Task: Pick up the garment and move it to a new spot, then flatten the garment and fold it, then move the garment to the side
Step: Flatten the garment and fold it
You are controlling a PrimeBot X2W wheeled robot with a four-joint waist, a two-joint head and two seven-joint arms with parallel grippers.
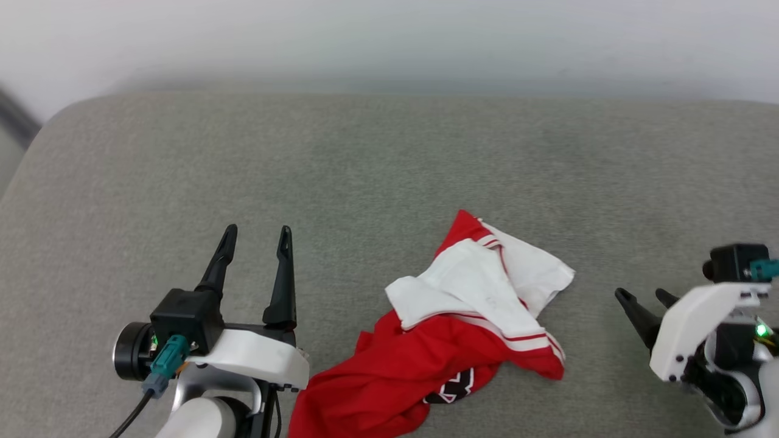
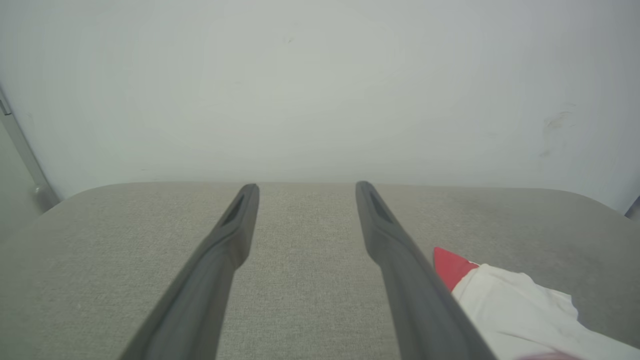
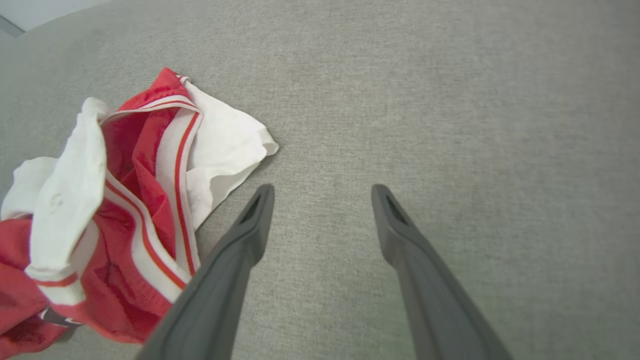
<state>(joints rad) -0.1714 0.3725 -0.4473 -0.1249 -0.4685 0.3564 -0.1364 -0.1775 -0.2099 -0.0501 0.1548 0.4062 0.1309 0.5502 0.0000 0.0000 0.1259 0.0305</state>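
Note:
The garment [image 1: 450, 340] lies crumpled on the grey cushion near the front edge of the head view, red with white sleeves, striped trim and part of a black number showing. My left gripper [image 1: 255, 234] stands open to its left, apart from the cloth, fingers pointing away from me. In the left wrist view the garment [image 2: 505, 300] peeks out past the gripper [image 2: 306, 186]. My right gripper [image 1: 644, 297] is open at the right, short of the cloth. In the right wrist view the garment [image 3: 115, 210] bunches left of that gripper [image 3: 322, 187].
The grey fabric cushion [image 1: 389, 170] stretches wide, with bare room behind and to both sides of the cloth. A pale wall [image 1: 389, 42] rises behind its far edge. The cushion's left corner is rounded [image 1: 61, 121].

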